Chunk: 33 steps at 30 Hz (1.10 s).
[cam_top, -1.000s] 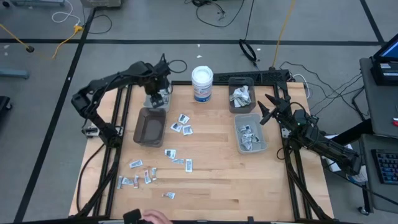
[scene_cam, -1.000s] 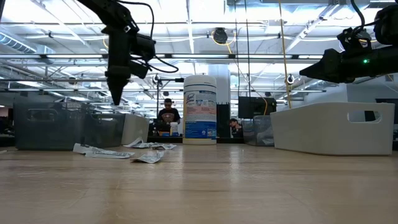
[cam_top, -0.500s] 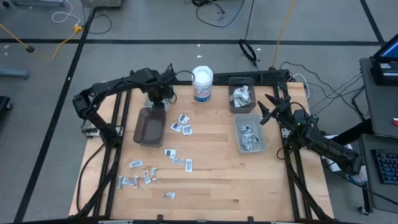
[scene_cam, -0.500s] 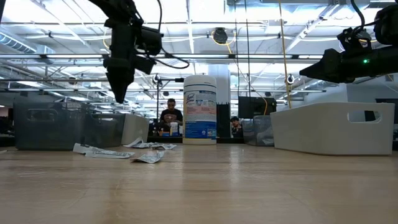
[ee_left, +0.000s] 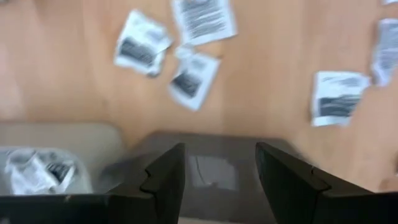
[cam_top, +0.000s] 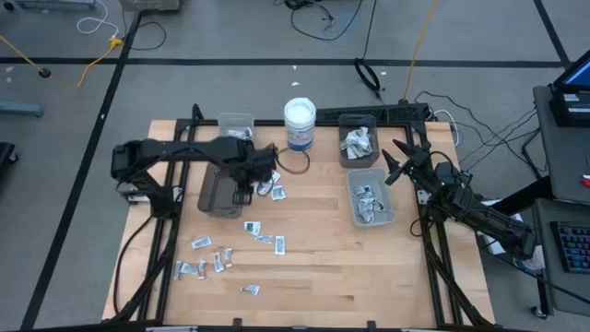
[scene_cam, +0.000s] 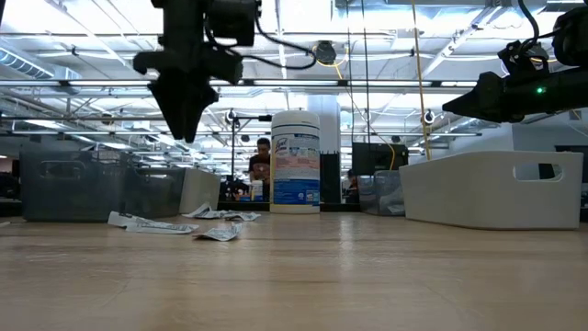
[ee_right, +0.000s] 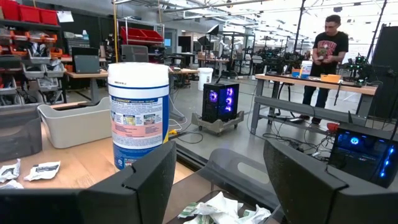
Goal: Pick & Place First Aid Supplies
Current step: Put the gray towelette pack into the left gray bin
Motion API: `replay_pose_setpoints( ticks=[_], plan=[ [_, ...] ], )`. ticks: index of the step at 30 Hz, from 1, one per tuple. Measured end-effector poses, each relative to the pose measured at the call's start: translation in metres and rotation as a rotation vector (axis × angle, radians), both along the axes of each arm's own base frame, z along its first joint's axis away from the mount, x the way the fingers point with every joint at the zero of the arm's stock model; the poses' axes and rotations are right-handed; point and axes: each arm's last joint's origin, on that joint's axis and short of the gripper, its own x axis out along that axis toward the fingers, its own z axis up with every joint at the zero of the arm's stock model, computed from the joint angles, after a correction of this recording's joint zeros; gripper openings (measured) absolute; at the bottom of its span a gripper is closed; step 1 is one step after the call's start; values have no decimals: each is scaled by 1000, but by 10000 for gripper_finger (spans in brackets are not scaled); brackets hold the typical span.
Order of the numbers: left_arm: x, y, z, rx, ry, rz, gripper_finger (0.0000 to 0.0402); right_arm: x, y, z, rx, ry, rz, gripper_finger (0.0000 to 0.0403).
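Left gripper (ee_left: 219, 180): fingers parted with nothing between them, poised over the right edge of the dark grey bin (cam_top: 219, 189), raised clear of the tabletop in the low view. Just beyond the fingertips, three white square packets (ee_left: 177, 59) on bare wood beside the bin.

Right gripper (ee_right: 217, 180): fingers spread wide and empty, parked at the table's right edge next to the near pale bin (cam_top: 371, 197), facing the white round tub (cam_top: 300, 124).

First aid supplies scattered: a few packets near the left gripper (cam_top: 270, 187), more toward the front-left of the wooden table (cam_top: 313, 267), around (cam_top: 214, 260). Others already in the right-hand bins, and some, seemingly crumpled, in the clear bin (cam_top: 236, 125) at the back left.
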Motion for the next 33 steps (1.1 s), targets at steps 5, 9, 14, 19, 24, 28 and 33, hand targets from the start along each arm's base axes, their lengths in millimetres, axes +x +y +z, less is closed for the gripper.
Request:
replay_pose_setpoints(
  ticks=[5,9,14,19,24,28,33],
  plan=[
    [7,-39,0,-5,-30,-62,200,0,0,0,0,1,1,238],
    [9,-66,0,-10,-59,-119,200,0,0,0,0,0,0,238],
    [9,-94,1,-18,-80,-160,200,0,0,0,0,0,0,238],
    [5,-116,1,-26,-85,-193,200,0,0,0,0,0,0,238],
    [4,-123,-1,-29,-77,-189,200,0,0,0,0,1,0,238],
    [12,-125,-20,-20,1,-211,200,0,0,0,0,0,0,238],
    [22,-127,-39,-19,40,-237,200,0,0,0,0,1,0,238]
  ],
)
